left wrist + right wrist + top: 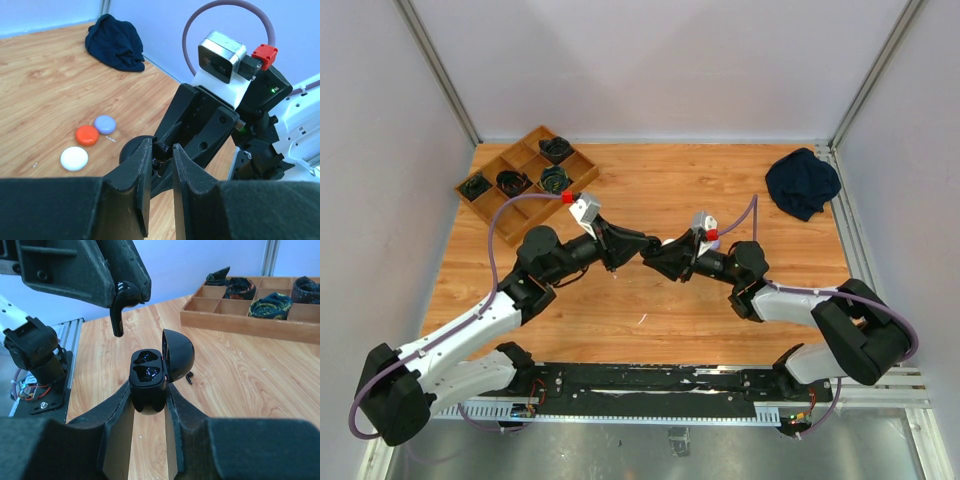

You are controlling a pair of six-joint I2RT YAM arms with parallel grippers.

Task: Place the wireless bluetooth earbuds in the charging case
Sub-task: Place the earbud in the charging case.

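Note:
My right gripper [148,392] is shut on a black charging case [148,371], holding it upright with its lid [179,356] swung open and both wells showing empty. My left gripper [162,148] is shut on a black earbud [120,305], whose stem points down. It hangs above and to the left of the case, apart from it. A second black earbud [189,378] lies on the wood just beyond the case. In the top view the left gripper [648,243] and the right gripper [667,254] meet tip to tip at mid table.
A wooden compartment tray [525,175] with coiled dark items sits at the back left. A dark blue cloth [802,182] lies at the back right. White [74,158], orange [86,135] and lavender [105,124] round cases lie together on the table.

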